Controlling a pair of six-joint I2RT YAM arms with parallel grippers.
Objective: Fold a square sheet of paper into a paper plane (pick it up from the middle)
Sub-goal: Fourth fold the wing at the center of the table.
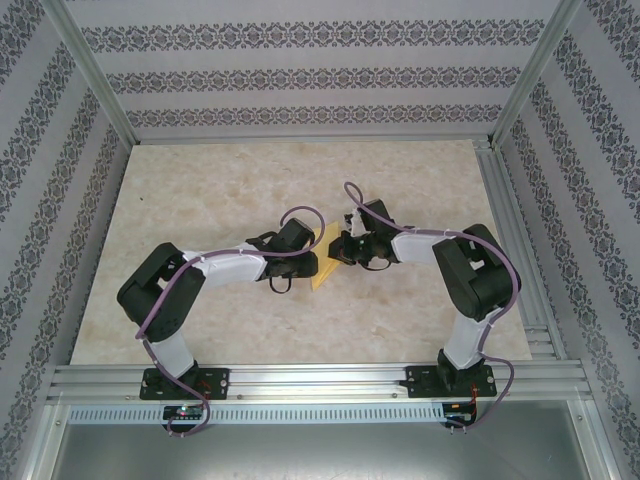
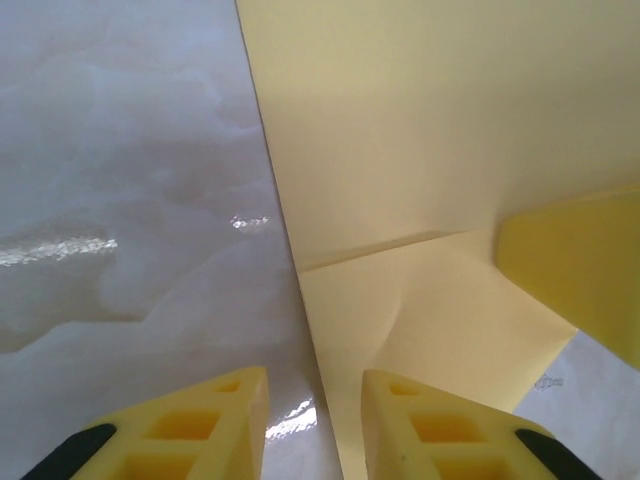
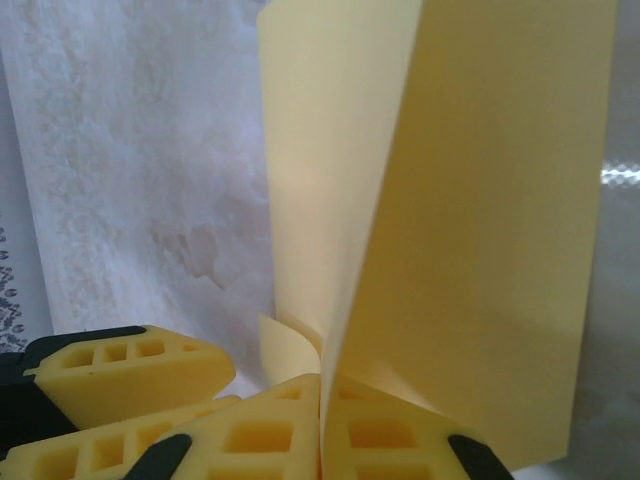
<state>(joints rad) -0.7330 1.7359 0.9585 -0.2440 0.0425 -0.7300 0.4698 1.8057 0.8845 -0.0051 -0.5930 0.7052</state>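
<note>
Paper (image 3: pixel 430 200) (creased, upright) sits pinched in the right end effector (image 3: pixel 322 425).

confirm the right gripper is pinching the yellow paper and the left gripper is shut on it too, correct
No. The left gripper is open, fingers apart at the edge of the yellow paper, as the left wrist view shows. The right gripper is indeed pinching it.
</note>
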